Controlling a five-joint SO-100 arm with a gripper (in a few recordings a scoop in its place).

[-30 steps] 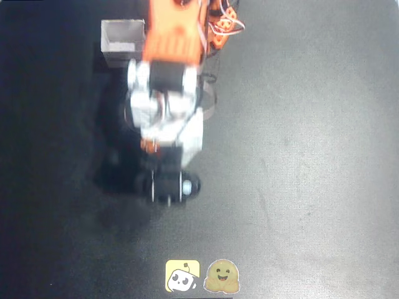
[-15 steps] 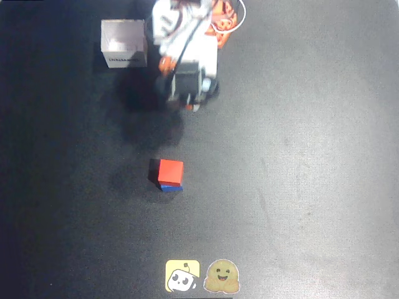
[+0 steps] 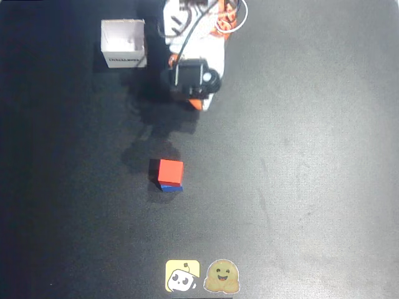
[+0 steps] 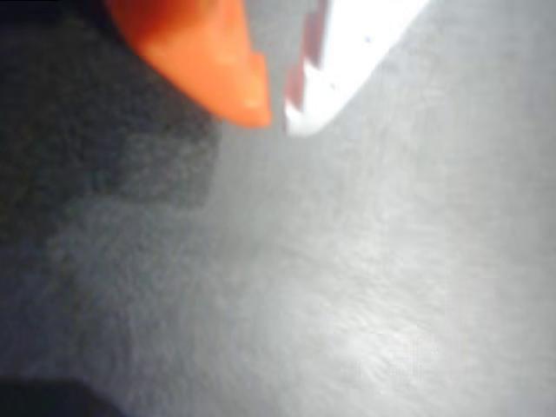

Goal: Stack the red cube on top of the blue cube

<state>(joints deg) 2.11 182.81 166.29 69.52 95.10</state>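
Note:
The red cube (image 3: 170, 170) rests on top of the blue cube (image 3: 172, 187), of which only a thin blue strip shows along the lower edge in the overhead view. The stack stands free near the middle of the dark table. My gripper (image 3: 198, 101) is pulled back toward the arm's base at the top, well above the stack in the picture and apart from it. In the wrist view the orange finger (image 4: 217, 61) and the white finger (image 4: 347, 52) nearly meet at my gripper (image 4: 276, 120), with nothing between them and bare table below.
A white open cardboard box (image 3: 123, 42) stands at the top left, beside the arm's base. Two small stickers (image 3: 182, 275) (image 3: 222, 276) lie at the bottom edge. The dark mat (image 3: 299, 162) stretches to the right.
The arm was over the cubes a second ago and has drawn back to the top. The red-on-blue stack came into view and has stayed still since.

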